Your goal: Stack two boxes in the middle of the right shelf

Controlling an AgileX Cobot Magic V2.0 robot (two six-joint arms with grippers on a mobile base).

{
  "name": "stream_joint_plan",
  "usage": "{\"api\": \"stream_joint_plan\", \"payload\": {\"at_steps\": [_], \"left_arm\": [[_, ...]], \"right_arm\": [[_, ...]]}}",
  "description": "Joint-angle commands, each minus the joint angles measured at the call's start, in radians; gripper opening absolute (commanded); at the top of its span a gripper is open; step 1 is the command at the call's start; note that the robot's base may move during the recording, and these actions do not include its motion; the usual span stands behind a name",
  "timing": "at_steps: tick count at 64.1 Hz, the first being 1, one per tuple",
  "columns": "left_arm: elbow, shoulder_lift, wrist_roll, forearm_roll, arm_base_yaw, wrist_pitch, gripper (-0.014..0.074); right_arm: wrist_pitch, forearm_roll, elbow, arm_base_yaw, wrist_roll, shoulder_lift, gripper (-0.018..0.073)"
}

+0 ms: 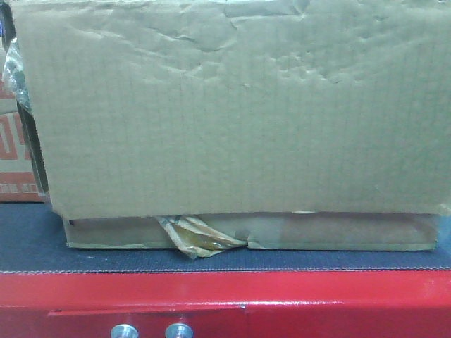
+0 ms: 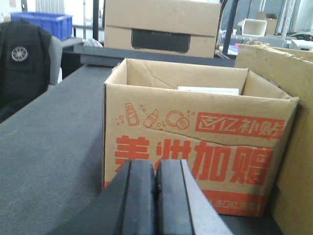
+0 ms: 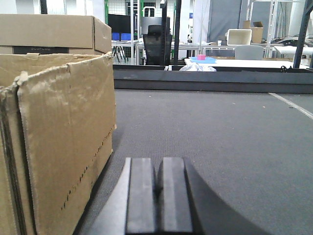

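A large plain brown box with a dented face and torn yellowish tape at its bottom seam fills the front view, resting on a grey mat. The same box shows at the right edge of the left wrist view and at the left of the right wrist view. My left gripper is shut and empty, low over the mat to the box's left. Just right of the box, my right gripper is also shut on nothing. The shelf is out of view.
The grey-matted platform has a red front edge with two screws. An open box printed in red stands right ahead of my left gripper. Another brown box sits on a dark surface behind. Blue bins are far left.
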Motion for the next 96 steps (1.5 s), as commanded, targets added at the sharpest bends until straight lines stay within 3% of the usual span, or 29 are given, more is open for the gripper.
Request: {"api": "stream_joint_plan", "payload": {"at_steps": [1, 13, 31, 42, 48, 68, 82, 90, 96], "left_arm": [[-0.089, -0.005, 0.002, 0.007, 0.001, 0.084, -0.0104], [-0.314, 0.083, 0.002, 0.063, 0.001, 0.228, -0.0111], [-0.640, 0.454, 0.002, 0.086, 0.001, 0.360, -0.0111], [-0.713, 0.613, 0.002, 0.081, 0.001, 0.272, -0.0111], [-0.751, 0.680, 0.000, 0.025, 0.001, 0.234, -0.0111], [-1.142, 1.068, 0.004, 0.013, 0.001, 0.601, -0.0111], [-1.437, 1.346, 0.173, -0.052, 0.001, 0.911, -0.0111], [-1.539, 1.456, 0.222, -0.073, 0.044, 0.976, -0.0111], [-1.569, 1.508, 0.257, -0.140, 0.113, 0.996, -0.0111]], "right_arm": [[-0.022, 0.000, 0.000, -0.003, -0.002, -0.003, -0.0163], [-0.022, 0.000, 0.000, -0.003, -0.002, -0.003, -0.0163], [-0.022, 0.000, 0.000, -0.003, -0.002, -0.003, -0.0163], [-0.022, 0.000, 0.000, -0.003, -0.002, -0.003, -0.0163], [-0.022, 0.000, 0.000, -0.003, -0.002, -0.003, -0.0163], [-0.022, 0.000, 0.000, -0.003, -0.002, -0.003, -0.0163], [-0.022, 0.000, 0.000, -0.003, -0.002, -0.003, -0.0163], [-0.022, 0.000, 0.000, -0.003, -0.002, -0.003, -0.0163], [-0.022, 0.000, 0.000, -0.003, -0.002, -0.003, -0.0163]]}}
